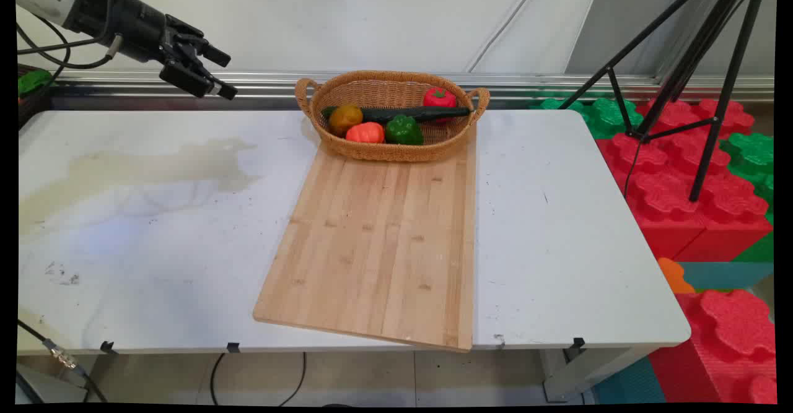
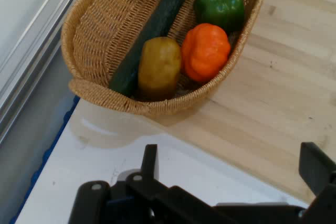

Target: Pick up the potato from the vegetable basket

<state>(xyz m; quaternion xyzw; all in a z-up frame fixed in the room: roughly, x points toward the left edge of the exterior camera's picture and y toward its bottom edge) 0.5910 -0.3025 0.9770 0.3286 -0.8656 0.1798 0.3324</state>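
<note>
The arm enters high at the upper left, well above the far left corner of the bench [image 1: 155, 227], its white link giving way to a black wrist with black cables looping beneath it. The wrist slopes down toward the right, so the gripper [image 1: 220, 75] hangs in the air over the bench's far edge, clear of its surface. The two black fingers [image 1: 215, 56] stand spread apart with nothing between them. In the hand view both fingers [image 2: 149, 161] rise from the bottom edge, widely separated, over the bench top.
</note>
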